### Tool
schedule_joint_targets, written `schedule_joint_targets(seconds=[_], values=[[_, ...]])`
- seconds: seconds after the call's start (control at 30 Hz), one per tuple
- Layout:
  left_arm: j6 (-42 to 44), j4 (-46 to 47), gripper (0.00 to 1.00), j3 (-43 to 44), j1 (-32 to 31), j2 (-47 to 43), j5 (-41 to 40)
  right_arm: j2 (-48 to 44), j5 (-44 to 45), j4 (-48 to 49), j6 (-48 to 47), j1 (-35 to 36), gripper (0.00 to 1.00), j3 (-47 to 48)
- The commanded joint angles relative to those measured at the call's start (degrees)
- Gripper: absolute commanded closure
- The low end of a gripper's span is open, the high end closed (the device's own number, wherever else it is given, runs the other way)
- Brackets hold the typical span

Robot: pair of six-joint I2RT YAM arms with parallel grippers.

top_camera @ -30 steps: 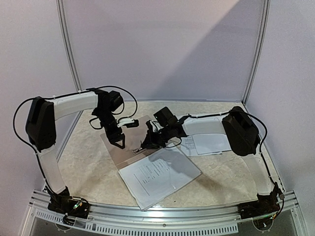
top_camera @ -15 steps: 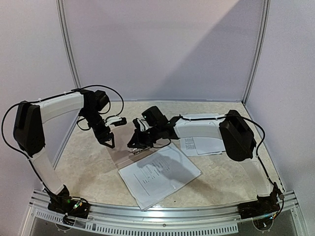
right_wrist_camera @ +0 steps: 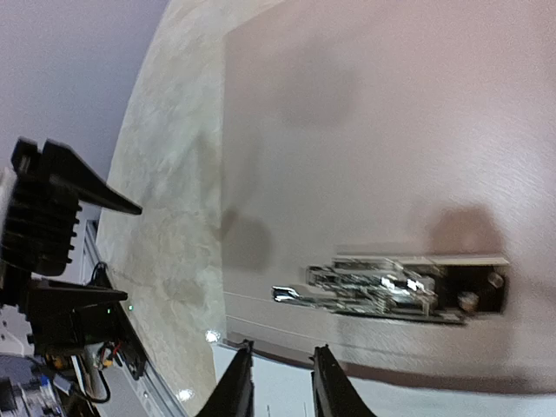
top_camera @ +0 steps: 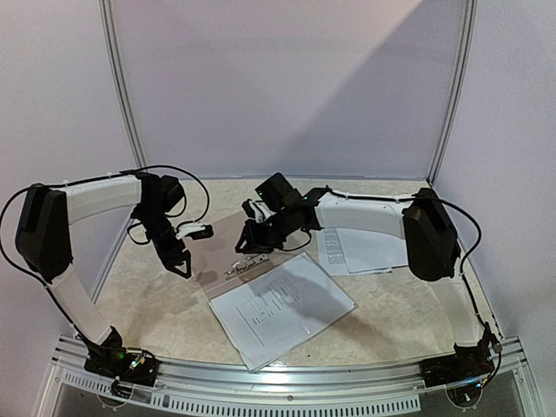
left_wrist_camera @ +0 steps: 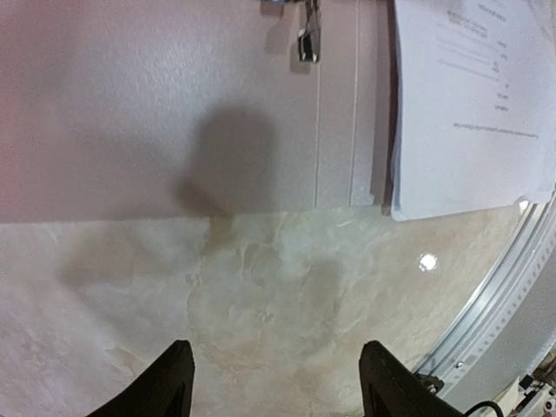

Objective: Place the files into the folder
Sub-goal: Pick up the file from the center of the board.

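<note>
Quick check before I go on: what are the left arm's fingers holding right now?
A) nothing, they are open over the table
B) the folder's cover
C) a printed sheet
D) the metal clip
A: in the left wrist view the left fingers stand apart with nothing between them, above the bare table, and the folder lies ahead of them.

Bare table [top_camera: 148, 304] lies left of the folder [top_camera: 221, 250] and along its near edge, open to the left pincer [top_camera: 181, 261]. The folder's left leaf is free (only the metal clip [top_camera: 243, 265] juts up at the spine); a sheaf of files [top_camera: 282, 308] covers the right leaf. The right arm [top_camera: 356, 213] overhangs the loose files [top_camera: 369, 252].
</note>
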Motion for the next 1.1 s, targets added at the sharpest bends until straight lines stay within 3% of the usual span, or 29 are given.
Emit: schedule_joint_targets(seconds=[0.0, 0.13, 0.3, 0.57, 1.07], values=[[0.25, -0.08, 0.33, -4.35, 1.10, -1.56, -3.89, -9.71, 9.66, -13.03, -5.22, -5.03, 0.64, -5.29], [-0.33, 1.23, 0.32, -7.22, 1.05, -0.24, -7.37, -13.31, 16.17, -20.69, -6.55, -9.38, 0.55, -11.77], [-0.19, 2.13, 0.32, -6.94, 1.05, 2.52, -9.93, -11.20, 14.57, -21.77, -8.80, -12.75, 0.54, -13.42], [-0.03, 3.29, 0.32, -6.69, 1.18, 6.37, -13.55, -1.82, 12.30, -23.10, -10.62, -13.28, 0.57, -8.55], [0.34, 3.07, 0.32, -2.94, 2.95, 10.65, -14.91, -5.24, 5.86, -18.23, -9.13, -8.66, 0.70, -16.68]])
